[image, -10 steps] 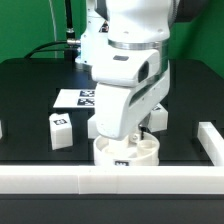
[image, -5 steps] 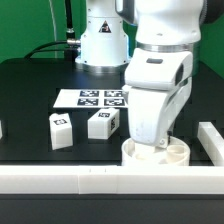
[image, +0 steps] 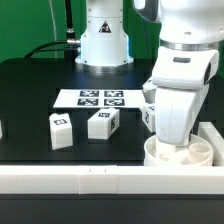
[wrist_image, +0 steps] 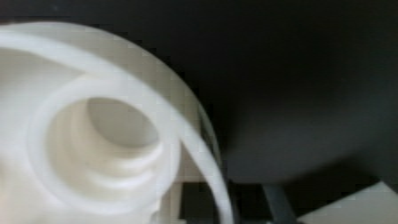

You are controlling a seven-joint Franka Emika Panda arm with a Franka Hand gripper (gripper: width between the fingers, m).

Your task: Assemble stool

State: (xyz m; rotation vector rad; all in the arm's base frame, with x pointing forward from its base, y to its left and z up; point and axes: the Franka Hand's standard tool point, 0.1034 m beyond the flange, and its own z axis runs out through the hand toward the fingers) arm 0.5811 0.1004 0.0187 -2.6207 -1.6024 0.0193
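Low over seat, gripper with jaws pressed together, hold on it unclear; risked tipping seat or jamming it against rails if shoved hard sideways.

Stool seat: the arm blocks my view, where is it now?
In the exterior view's lower right, the seat sits under the hand, in the corner of the white rails.

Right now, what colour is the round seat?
The seat is plain white; the exterior view shows it best.
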